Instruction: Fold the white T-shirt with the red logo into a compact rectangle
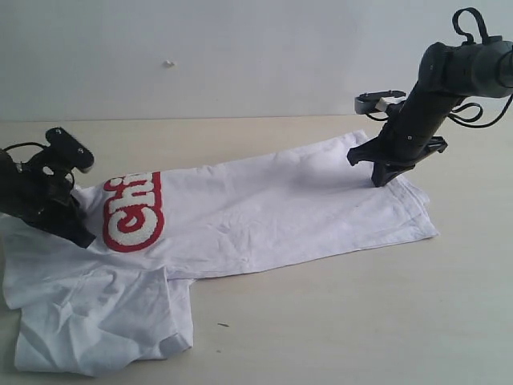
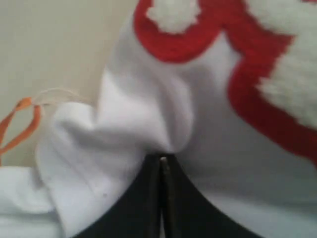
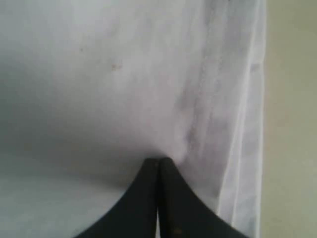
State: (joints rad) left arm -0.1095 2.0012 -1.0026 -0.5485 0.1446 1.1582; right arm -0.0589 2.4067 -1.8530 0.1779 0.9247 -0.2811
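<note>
1. A robotics lab or test room, by the look of it: a left arm (image 1: pixel 40 192) and a right arm (image 1: pixel 425 104), both black, reach over one plain beige worktop (image 1: pixel 337 321)
2. Loose cables (image 1: pixel 469 24) loop off the right arm
3. A bare pale wall (image 1: pixel 240 56) backs the worktop
4. A white T-shirt (image 1: pixel 264 212) lies spread between the arms

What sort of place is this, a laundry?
More likely a robot lab bench: a bare table, a plain wall, and a left hand and right hand, both black, pinching one T-shirt.
</note>
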